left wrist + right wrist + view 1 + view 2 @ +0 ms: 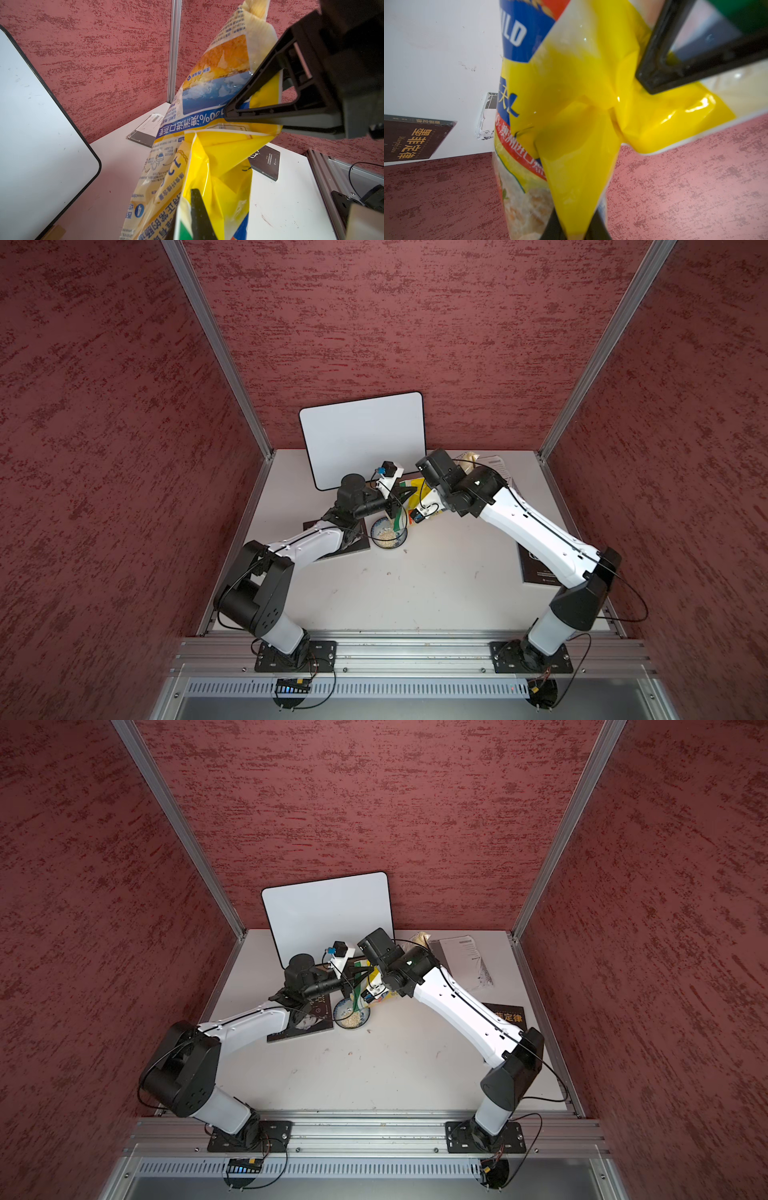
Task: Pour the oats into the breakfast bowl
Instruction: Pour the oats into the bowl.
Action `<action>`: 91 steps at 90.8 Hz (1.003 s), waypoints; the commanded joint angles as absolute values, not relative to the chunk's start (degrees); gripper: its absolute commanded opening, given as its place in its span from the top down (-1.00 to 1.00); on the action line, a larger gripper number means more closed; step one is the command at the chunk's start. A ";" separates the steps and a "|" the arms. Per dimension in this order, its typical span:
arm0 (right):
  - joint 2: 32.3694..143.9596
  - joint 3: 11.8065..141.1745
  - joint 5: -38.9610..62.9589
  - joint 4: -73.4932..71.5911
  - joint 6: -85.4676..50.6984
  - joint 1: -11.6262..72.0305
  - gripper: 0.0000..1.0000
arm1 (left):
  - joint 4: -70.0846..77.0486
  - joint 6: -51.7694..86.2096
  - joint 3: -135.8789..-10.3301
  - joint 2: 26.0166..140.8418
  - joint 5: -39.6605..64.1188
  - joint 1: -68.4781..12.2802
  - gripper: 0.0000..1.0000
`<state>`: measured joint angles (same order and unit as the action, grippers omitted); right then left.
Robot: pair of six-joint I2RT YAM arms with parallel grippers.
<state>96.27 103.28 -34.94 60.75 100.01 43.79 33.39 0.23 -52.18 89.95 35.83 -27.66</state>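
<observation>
Top views: white table (436, 597), red walls (104, 406)

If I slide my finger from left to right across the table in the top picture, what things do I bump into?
In a top view: dark book under the left arm → breakfast bowl holding oats → yellow oat pouch → black book by the right arm.

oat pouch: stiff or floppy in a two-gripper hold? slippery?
Likely floppy: the pouch creases and folds between the left gripper and right gripper. Probably slippery: the film looks glossy. Its weight may shift as oats fall into the bowl.
</observation>
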 commanded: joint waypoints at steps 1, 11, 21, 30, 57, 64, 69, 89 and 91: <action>90.67 105.28 -39.97 48.63 101.95 43.59 1.00 | 33.54 0.54 -50.98 90.42 35.86 -28.29 0.88; 90.94 105.40 -40.25 48.03 103.43 43.61 1.00 | 34.31 0.89 -50.48 90.92 35.99 -28.42 0.88; 91.31 105.29 -40.65 47.69 104.08 43.67 1.00 | 35.24 1.44 -49.98 91.49 35.90 -28.52 0.88; 91.56 105.36 -40.88 47.45 104.57 43.68 1.00 | 36.80 2.20 -49.03 91.74 35.90 -28.64 0.88; 91.59 105.44 -40.56 48.42 102.64 43.72 1.00 | 37.24 2.24 -48.98 92.06 35.74 -28.74 0.89; 91.44 105.53 -39.64 49.82 100.27 43.64 1.00 | 37.22 2.19 -49.32 91.68 35.52 -28.74 0.89; 91.09 105.45 -38.82 50.75 98.38 43.61 1.00 | 37.17 2.18 -49.58 91.49 35.51 -28.74 0.89; 88.71 102.40 -35.41 52.47 93.56 41.79 1.00 | 34.76 1.82 -51.57 90.31 35.97 -29.29 0.89; 88.34 101.91 -35.02 52.43 93.24 41.52 1.00 | 34.53 1.73 -51.76 90.17 35.95 -29.38 0.89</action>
<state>94.96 101.12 -32.88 59.88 97.58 42.94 37.10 1.72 -50.24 91.05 35.55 -28.36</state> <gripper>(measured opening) 0.118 0.076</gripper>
